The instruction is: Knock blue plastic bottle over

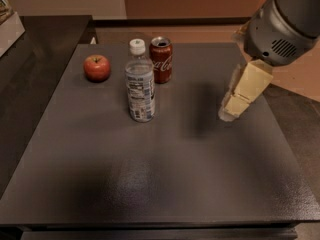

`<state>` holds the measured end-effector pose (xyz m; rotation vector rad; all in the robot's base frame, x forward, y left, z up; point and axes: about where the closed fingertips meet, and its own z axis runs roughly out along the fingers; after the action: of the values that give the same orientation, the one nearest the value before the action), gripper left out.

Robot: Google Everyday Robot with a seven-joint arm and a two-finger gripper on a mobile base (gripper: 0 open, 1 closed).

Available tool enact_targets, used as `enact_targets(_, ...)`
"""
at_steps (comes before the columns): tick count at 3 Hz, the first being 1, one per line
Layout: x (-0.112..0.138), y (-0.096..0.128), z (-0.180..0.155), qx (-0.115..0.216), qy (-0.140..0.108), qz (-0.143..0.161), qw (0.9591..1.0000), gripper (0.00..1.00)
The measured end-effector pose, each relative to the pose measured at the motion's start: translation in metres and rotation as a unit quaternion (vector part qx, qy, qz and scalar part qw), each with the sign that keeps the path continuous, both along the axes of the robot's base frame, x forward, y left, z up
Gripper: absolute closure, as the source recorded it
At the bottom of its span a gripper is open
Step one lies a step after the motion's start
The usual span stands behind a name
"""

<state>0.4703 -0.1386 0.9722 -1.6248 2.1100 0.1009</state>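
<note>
The gripper (229,111) hangs over the right side of the dark table (165,184), with its tip pointing down and a bit to the left. It is well above the table top, and does not touch it. It is fully open. I see nothing held in it. Above it, the big gray arm (282,21) comes in from the top right corner.

The blue plastic bottle (140,86) stands straight up on the table, with its white cap on top. It is to the left of the gripper in the view, well apart from it, with bare table between them. Its long side goes up and down, so a push from the side, up high near the cap, would likely tip it best. I think the gripper has to go left across the table to reach it.

A red can (161,60) stands just behind the bottle, a little to the right, very near it. A sideways push could hit the can too. A red apple (97,67) sits farther left, near the back.
</note>
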Motion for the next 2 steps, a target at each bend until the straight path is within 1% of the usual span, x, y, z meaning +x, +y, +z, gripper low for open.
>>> enact_targets(1, 0.019, 0.044, -0.004, 0.035, -0.017, 0.012, 0.9992, 0.00)
enact_targets(2, 0.038, 0.084, -0.009, 0.072, -0.022, 0.024, 0.9968, 0.00)
